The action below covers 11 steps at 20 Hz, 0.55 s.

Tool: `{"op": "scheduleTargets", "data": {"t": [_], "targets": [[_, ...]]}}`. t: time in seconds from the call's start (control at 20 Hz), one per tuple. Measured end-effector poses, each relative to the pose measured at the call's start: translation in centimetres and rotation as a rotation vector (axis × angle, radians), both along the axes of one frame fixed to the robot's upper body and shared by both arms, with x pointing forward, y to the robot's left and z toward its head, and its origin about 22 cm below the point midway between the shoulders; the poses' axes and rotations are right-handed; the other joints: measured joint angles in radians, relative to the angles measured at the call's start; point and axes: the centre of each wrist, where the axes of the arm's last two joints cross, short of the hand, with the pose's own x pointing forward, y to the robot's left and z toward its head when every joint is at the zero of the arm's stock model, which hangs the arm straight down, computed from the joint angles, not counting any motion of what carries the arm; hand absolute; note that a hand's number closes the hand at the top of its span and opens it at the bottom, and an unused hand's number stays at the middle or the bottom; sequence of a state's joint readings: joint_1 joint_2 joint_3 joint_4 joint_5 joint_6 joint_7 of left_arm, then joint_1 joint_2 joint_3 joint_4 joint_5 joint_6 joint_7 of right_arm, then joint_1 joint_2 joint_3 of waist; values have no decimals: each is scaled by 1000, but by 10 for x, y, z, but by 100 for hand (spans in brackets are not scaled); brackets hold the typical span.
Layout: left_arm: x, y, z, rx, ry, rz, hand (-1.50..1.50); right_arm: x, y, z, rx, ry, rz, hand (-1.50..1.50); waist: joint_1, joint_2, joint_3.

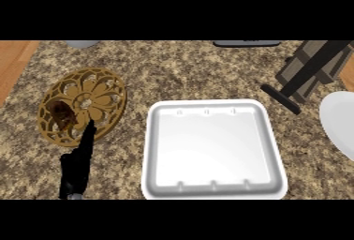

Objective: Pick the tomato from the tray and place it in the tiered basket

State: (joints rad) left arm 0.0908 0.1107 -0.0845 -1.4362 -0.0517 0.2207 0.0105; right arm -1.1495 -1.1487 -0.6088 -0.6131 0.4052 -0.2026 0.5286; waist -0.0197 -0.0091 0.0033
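Item: white tray (214, 187), mid-tabletop; I see no tomato on it. Item: tiered basket (104, 84), to its left, a dark reddish lump (62, 115) within, possibly the tomato. Item: left hand (77, 164), fingers straight and together, reaching up to the basket's near rim, just below that lump. Right hand: out of view.

— What colours does the counter (180, 79) carry?
— Speckled brown, tan and black granite, with a plain orange-brown wood strip (14, 65) at its left edge.
— And the tiered basket (83, 105) near that edge?
— Golden brown, cut in an openwork flower pattern, with something dark reddish-brown (62, 115) inside.
— The tray (214, 150)?
— Plain white. The plate (339, 124) at the right edge is white too.
— The left hand (76, 164)?
— Black.
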Motion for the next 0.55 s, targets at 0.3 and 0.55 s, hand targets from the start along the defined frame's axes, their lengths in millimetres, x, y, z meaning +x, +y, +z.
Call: {"op": "scheduleTargets", "data": {"t": [0.3,0.55], "targets": [[-6,6,-1,2,0,24,0,-85,-52,11,24,-10,-24,-150,-21,-4,1],[-11,13,-3,4,7,44,0,-146,-82,10,26,0,25,-150,-40,-8,2]]}}
